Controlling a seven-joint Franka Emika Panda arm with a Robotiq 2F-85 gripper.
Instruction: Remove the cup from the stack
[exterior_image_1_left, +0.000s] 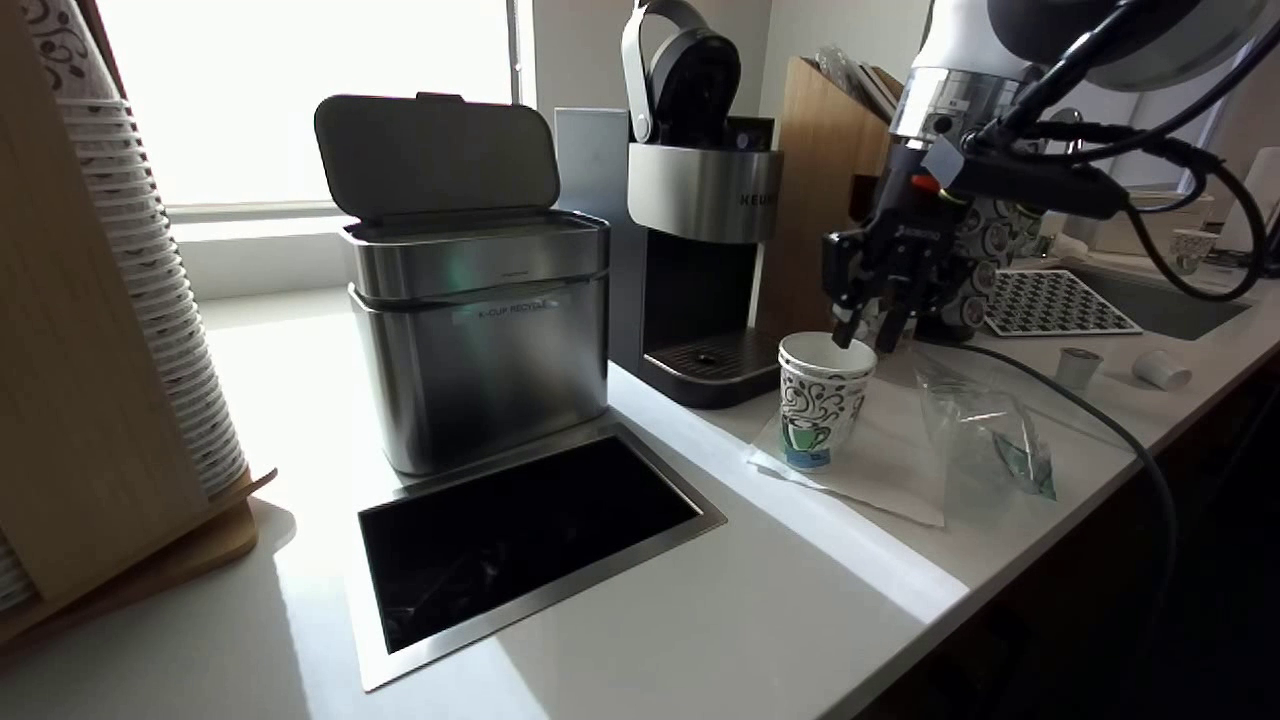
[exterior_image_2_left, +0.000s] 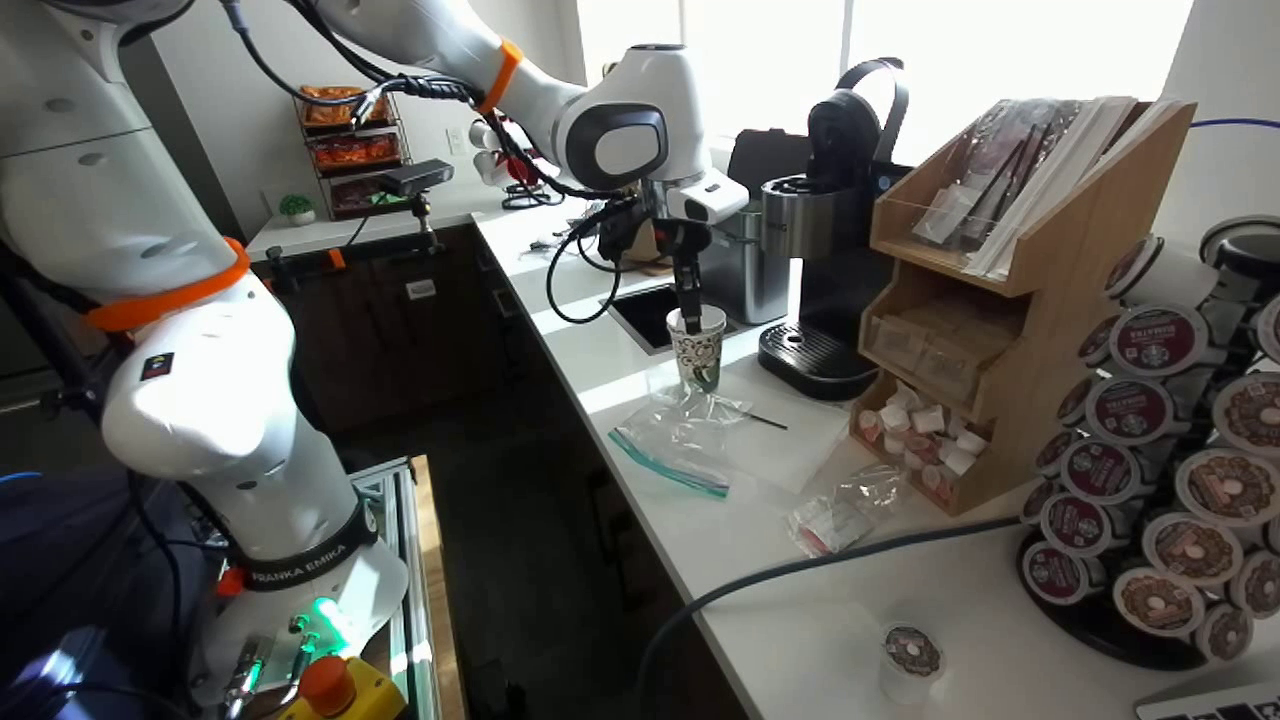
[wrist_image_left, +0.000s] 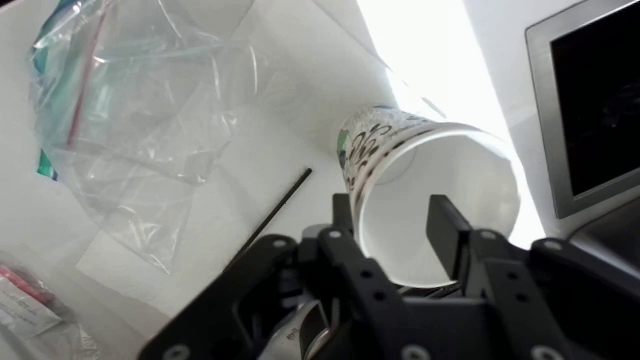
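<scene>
Wrist view has my gripper with fingers parted at the upper cup: one outside the rim, the other at the mouth; whether that one is above or inside, I cannot tell. This cup sits nested in the stack, doubled rim showing in an exterior view. Beneath is a pale sheet on the worktop; near it, a clear plastic bag.

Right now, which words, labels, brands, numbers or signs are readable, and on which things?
"K-CUP RECYCLE": steel bin
"KEUR": coffee machine, rest unclear
"FRANKA EMIKA": robot base
"SUMATRA": clearest maroon pods
Too small or blurred: print on cup stack, pincer, other pods, bagged packet.
</scene>
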